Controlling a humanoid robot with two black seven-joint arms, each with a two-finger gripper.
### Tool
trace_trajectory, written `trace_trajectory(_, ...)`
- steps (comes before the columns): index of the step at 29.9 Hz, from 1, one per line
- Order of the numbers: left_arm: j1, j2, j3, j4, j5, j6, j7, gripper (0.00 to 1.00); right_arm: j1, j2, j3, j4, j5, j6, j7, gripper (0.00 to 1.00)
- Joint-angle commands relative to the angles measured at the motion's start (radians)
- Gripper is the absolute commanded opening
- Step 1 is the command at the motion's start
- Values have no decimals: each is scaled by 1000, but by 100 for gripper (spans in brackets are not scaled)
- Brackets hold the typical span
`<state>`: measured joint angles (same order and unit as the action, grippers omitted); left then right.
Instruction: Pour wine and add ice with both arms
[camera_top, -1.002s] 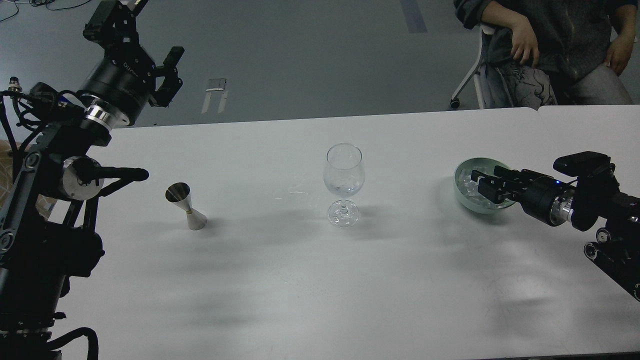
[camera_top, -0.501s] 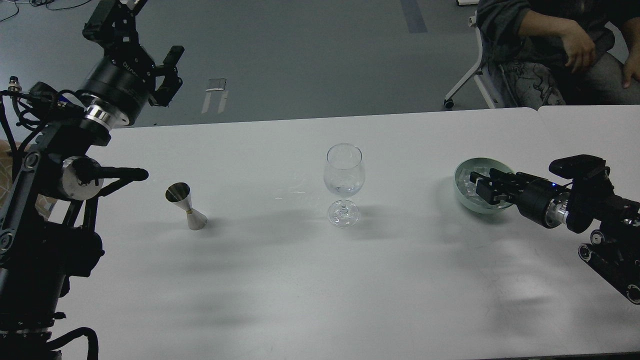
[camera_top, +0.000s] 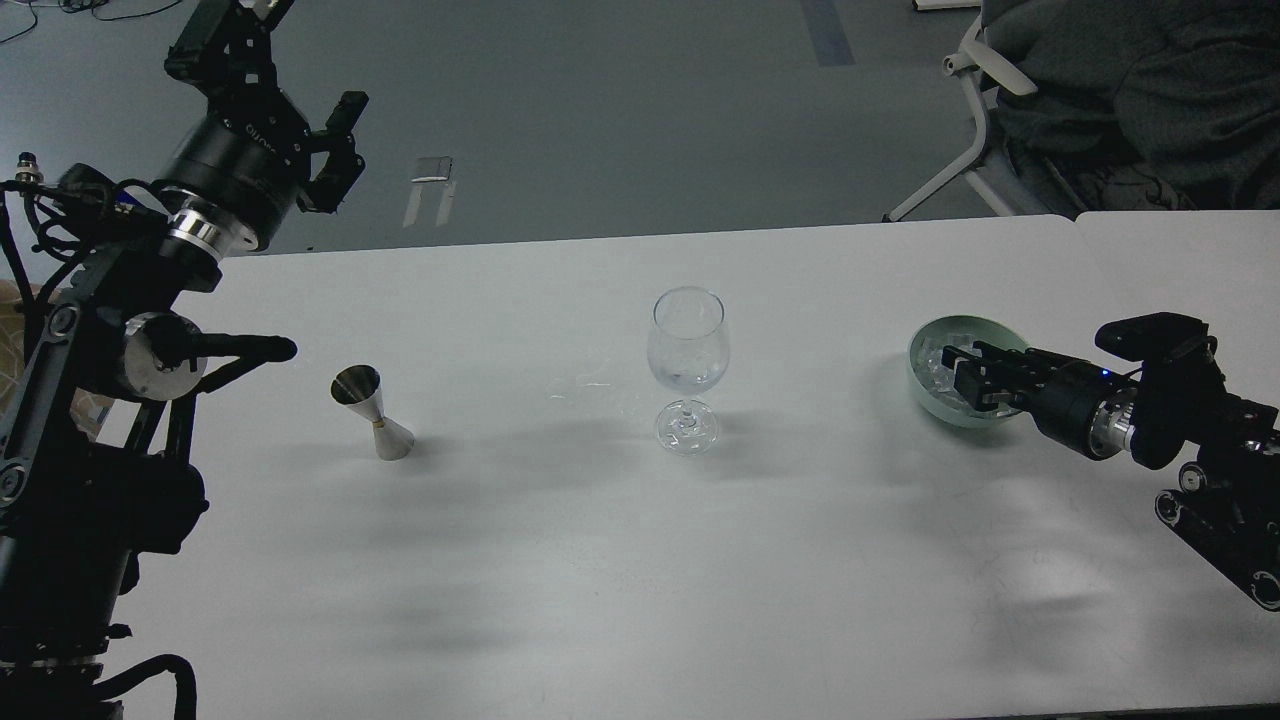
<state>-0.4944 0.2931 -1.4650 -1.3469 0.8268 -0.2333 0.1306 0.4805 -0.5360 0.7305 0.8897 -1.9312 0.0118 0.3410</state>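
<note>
A clear stemmed wine glass (camera_top: 688, 345) stands at the table's middle with a little clear wine (camera_top: 686, 378) at the bottom of its bowl. A steel jigger (camera_top: 372, 410) stands upright to its left. A pale green bowl (camera_top: 985, 325) at the right holds clear ice (camera_top: 933, 364) cubes. My right gripper (camera_top: 962, 372) reaches into the bowl from the right, its fingertips down among the ice; whether it holds a cube is unclear. My left gripper (camera_top: 310, 55) is raised high at the far left, open and empty, well away from the jigger.
The white table (camera_top: 640, 560) has a seam at the far right. A small wet patch (camera_top: 590, 385) lies left of the glass. A seated person and a chair (camera_top: 1100, 90) are behind the table's far right edge.
My right arm has sunk and shifted slightly, its gripper staying in the bowl. The person behind has turned away to the right. My left arm has not moved.
</note>
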Motion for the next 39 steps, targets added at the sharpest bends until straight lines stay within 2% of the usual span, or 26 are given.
trace_trajectory(1,0,0,0,0,0,0,0,98,-2,-1,0,2,0,-1,-4,19)
trace_trajectory(3,0,0,0,0,0,0,0,98,0,2,0,3,1,-1,-7,8)
trace_trajectory(6,0,0,0,0,0,0,0,98,1,-1,1,20,3,-4,-8,0)
trace_trajectory(8,0,0,0,0,0,0,0,98,3,-15,7,47,6,-7,-14,0)
trace_trajectory(19,0,-2,0,-1,0,0,0,98,12,-303,124,362,23,16,-23,0)
trace_trajectory(23,-1,-2,0,-1,0,0,0,98,107,-374,139,489,23,86,-23,0)
trace_trajectory(31,-3,-14,2,-1,0,0,1,98,334,-366,110,549,24,217,-22,0)
trace_trajectory(35,-3,-14,2,-1,0,0,0,98,524,-294,-69,560,28,237,-22,0)
trace_trajectory(39,-3,-14,2,-1,0,0,0,98,638,-248,-206,560,67,247,-22,0)
